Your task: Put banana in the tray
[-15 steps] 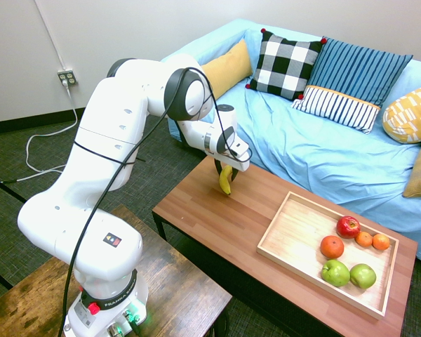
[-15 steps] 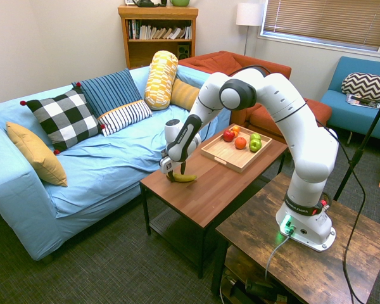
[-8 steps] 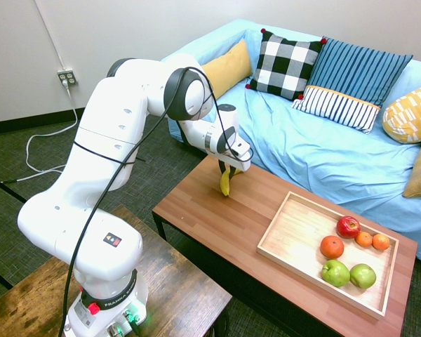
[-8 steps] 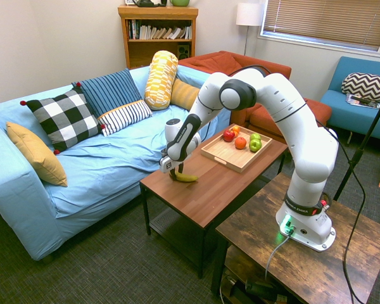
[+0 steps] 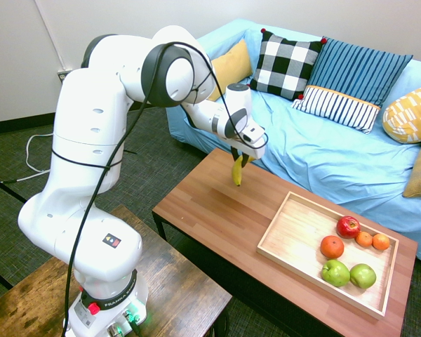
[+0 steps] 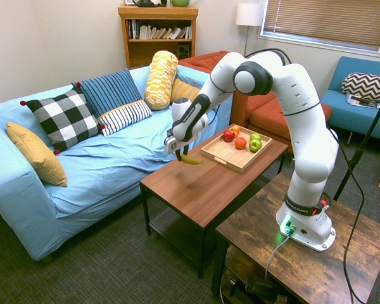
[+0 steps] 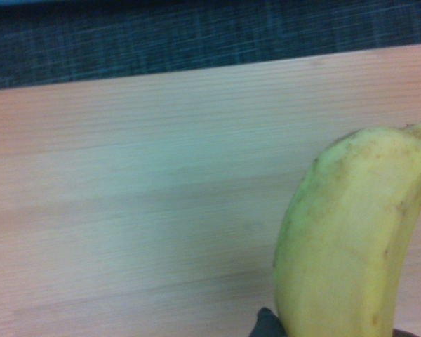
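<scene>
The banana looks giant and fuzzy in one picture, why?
In the wrist view the banana is right next to the camera, so it looks huge and soft, and the table has a bluish tint. In both exterior views it is small and sharp, hanging from the gripper above the table.

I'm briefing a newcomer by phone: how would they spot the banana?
Find the reddish-brown coffee table before the blue sofa. Above its end far from the wooden tray, the white arm's fingers hold the banana. It is long, curved and yellow, unlike the tray's round fruit.
</scene>
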